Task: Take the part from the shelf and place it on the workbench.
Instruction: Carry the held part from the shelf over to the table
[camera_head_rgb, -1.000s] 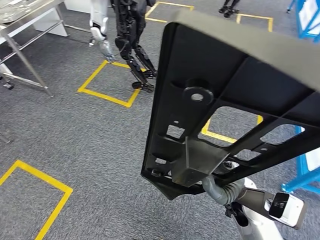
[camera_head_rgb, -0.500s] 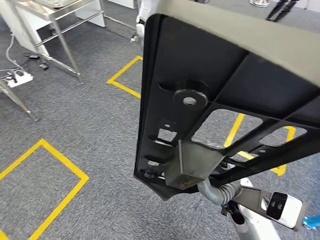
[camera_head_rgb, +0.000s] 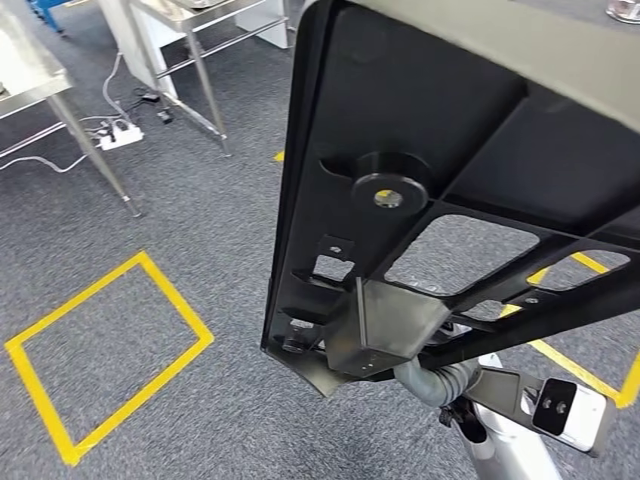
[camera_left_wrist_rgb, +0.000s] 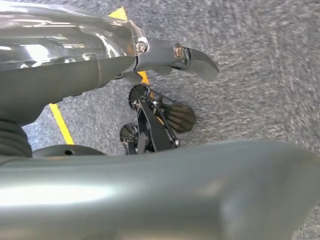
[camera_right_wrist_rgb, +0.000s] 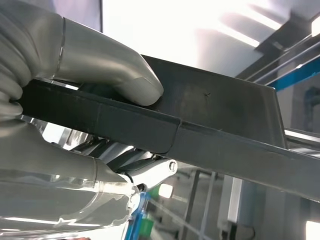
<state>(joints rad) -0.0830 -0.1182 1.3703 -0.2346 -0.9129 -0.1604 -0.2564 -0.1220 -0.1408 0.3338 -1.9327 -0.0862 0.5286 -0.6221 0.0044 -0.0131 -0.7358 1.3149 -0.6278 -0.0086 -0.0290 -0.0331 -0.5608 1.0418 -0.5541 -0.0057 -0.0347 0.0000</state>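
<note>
The part (camera_head_rgb: 453, 110) is a large black panel with ribs, cut-outs and a round boss. It is tilted up in front of me and covers much of the head view. My right hand (camera_head_rgb: 441, 382) grips its lower edge from below, beside a grey metal bracket (camera_head_rgb: 385, 325). In the right wrist view the thumb (camera_right_wrist_rgb: 113, 70) presses on the part's (camera_right_wrist_rgb: 211, 115) dark edge and the fingers wrap under it. My left hand (camera_left_wrist_rgb: 68, 75) hangs over the grey carpet, fingers straight, holding nothing.
Two metal-legged workbenches stand at the far left: one (camera_head_rgb: 189, 15) at the back, another (camera_head_rgb: 30, 70) nearer the left edge. A white power strip (camera_head_rgb: 121, 135) with cables lies between them. Yellow tape outlines a square (camera_head_rgb: 106, 350) on the carpet.
The camera has turned: the floor scene slid right, more of the workbenches came into view at upper left and the other robot's legs left the picture. The part stays held as before.
</note>
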